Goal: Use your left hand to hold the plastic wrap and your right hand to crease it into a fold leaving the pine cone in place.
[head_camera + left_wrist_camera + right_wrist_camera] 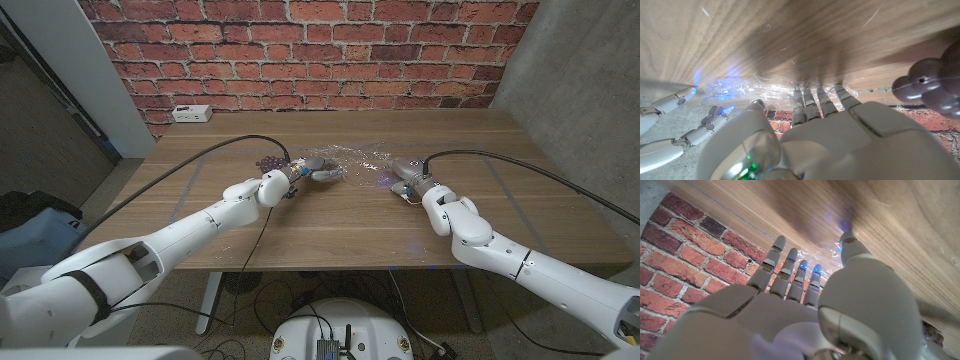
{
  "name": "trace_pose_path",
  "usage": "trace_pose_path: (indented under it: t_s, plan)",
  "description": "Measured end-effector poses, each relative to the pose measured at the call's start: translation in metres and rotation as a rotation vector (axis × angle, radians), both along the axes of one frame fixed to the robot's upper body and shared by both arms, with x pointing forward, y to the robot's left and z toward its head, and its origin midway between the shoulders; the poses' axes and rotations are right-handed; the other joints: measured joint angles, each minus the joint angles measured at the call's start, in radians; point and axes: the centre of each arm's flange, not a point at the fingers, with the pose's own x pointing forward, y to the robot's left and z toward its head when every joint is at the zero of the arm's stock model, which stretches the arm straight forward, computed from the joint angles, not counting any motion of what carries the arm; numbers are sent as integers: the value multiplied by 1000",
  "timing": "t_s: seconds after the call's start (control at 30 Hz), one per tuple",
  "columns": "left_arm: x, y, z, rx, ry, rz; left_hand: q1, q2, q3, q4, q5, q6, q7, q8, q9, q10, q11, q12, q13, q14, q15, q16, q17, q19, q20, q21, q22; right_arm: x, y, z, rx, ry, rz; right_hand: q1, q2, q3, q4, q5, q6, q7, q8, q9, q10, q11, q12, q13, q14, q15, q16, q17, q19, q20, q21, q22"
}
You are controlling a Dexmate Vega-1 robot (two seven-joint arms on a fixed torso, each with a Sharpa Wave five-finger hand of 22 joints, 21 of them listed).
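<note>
The plastic wrap (355,160) lies spread on the desk (330,230) at about its middle, somewhat toward the far edge, between the two robot hands. It looks crumpled and glinting but not visibly doubled over; no clean crease shows in it, so the fold looks not yet made.

The left robot hand (318,170) is at the wrap's left edge. In the left wrist view its fingers (812,102) reach straight out with their tips down on the edge of the plastic wrap (745,90), so it appears to be pressing the sheet to the desk rather than clasping it; the holding part of the task seems to be in place. The pine cone (270,163) sits just beside this hand's wrist, toward the left edge of the desk, off the main spread of the wrap as far as can be told; its rounded scales show close up in the left wrist view (932,85).

The right robot hand (405,172) is at the wrap's right edge with its fingers (790,275) extended and slightly apart, holding nothing, tips at or just over the plastic wrap (832,255); whether they touch it cannot be told.

What is left, by this reading, is the whole right-hand work: lifting or sweeping that edge over and pressing the crease, with the pine cone undisturbed.
</note>
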Motion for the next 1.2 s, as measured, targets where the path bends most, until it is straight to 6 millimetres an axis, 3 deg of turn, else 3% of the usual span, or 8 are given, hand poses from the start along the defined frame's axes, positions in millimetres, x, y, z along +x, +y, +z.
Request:
trace_pose_path:
  t_s: [0.43, 0.67, 0.9, 0.97, 1.03, 1.2]
  plan:
    - [-3, -1, 0, 1, 1, -1, -12, 1, 0, 0, 0, 0, 0, 0, 0, 0, 0, 0, 0, 0, 0, 0, 0, -5, 5, 0, 0, 10, 11, 1, -40, -71, 32, 7, -3, 7, -7, 8, 31, -12, 19, 0, 17, -16, 14, -1, 21, 2, 4, 5, 9, -9, 0, 0]
    - [-5, 1, 0, -2, 0, 0, -11, 1, 0, 0, 0, 0, 0, 0, 0, -5, 5, 0, 0, 0, 0, 0, 0, -5, 5, -1, 6, 19, 20, 2, -64, -106, 49, 64, 18, 40, -18, 20, 81, -25, 37, -5, 66, -24, 32, -6, 66, -1, 24, 9, 24, -24, 4, 0]
    - [-7, 2, -1, -5, -1, 3, -19, 1, 0, 0, 0, 0, 0, 0, 0, -5, 5, 0, 0, 0, 0, 0, 0, -5, 5, -1, 8, 27, 25, 3, -73, -145, 58, 115, 38, 50, -18, 21, 166, -36, 57, -5, 135, -27, 51, -11, 130, -8, 70, 38, 47, -38, 16, 0]
    - [-8, 3, -1, -6, -1, 4, -19, 1, 0, 0, 0, 0, 0, 0, 0, -5, 5, 0, 0, 0, 0, 0, 0, -5, 5, -1, 8, 29, 26, 4, -75, -157, 61, 132, 46, 50, -18, 15, 204, -40, 66, -5, 161, -30, 61, -12, 155, -8, 91, 55, 61, -43, 18, 0]
    - [-8, 3, -1, -6, -2, 5, -19, 1, -3, 3, 0, 0, 0, 0, 0, -5, 5, 0, 0, 0, 0, 0, 0, -5, 5, -1, 8, 30, 27, 4, -77, -162, 63, 148, 61, 41, -10, 4, 290, -36, 90, -5, 209, -32, 73, -15, 186, -11, 122, 80, 67, -48, 28, 2]
    - [-10, 4, -1, -8, -3, 8, -19, 1, -3, 3, 0, 0, 0, 0, 0, -5, 5, 0, 0, 0, 0, 0, 0, -5, 5, 0, 7, 32, 30, 6, -80, -195, 85, 181, 84, 22, -2, -14, 537, 21, 166, 2, 304, -44, 92, -20, 227, -17, 167, 127, 73, -55, 43, 8]
